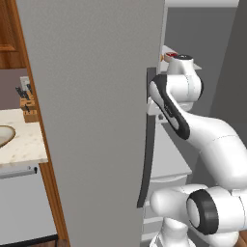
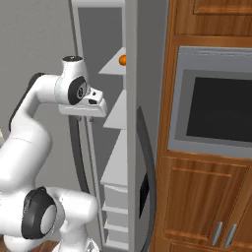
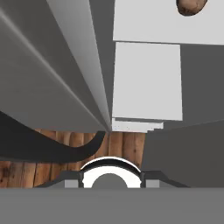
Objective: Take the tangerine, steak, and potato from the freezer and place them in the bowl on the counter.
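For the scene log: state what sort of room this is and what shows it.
A home kitchen, rendered. A tall grey freezer stands open with pale shelves, a built-in oven sits among wooden cabinets, and a speckled stone counter carries a knife block.

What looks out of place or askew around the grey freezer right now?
Nothing stands out. The tall grey freezer is open, the small orange tangerine and the brown potato sit on pale shelves, nothing spilled or tipped.

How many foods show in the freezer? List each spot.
3. Steak up high in the left base view; tangerine at the edge of an upper shelf; potato on a pale shelf. More may be hidden.
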Tool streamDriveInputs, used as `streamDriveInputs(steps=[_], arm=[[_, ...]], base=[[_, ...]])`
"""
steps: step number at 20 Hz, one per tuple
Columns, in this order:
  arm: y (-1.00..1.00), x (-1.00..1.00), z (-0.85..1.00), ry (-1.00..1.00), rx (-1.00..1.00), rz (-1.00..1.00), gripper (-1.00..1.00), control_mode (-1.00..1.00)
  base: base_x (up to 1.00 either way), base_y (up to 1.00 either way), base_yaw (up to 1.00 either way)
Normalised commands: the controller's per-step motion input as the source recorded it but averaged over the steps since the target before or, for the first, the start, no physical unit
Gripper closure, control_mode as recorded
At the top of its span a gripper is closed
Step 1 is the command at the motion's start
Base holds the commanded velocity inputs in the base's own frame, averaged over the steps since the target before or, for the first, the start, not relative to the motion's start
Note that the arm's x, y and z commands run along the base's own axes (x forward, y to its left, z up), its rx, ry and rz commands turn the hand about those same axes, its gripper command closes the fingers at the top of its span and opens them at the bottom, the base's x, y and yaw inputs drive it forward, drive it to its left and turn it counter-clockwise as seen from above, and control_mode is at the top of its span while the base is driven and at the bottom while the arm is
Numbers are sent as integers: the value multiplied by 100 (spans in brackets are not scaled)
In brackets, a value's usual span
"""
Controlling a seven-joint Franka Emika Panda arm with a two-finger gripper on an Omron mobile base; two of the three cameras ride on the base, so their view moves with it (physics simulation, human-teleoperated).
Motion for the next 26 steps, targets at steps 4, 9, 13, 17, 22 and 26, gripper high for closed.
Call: streamDriveInputs(steps=[4, 9, 13, 17, 22, 26], arm=[[0, -55, 0, 0, 0, -2, -100, -100], [0, -100, 0, 0, 0, -6, -100, -100], [0, -100, -3, 0, 0, -2, -100, -100], [0, -91, 0, 0, 0, 0, -100, -100], [0, -35, 0, 0, 0, 0, -100, -100], [0, -31, 0, 0, 0, 0, -100, -100]], base=[[0, 0, 0], [0, 0, 0], [0, 0, 0], [0, 0, 0], [0, 0, 0], [0, 0, 0]])
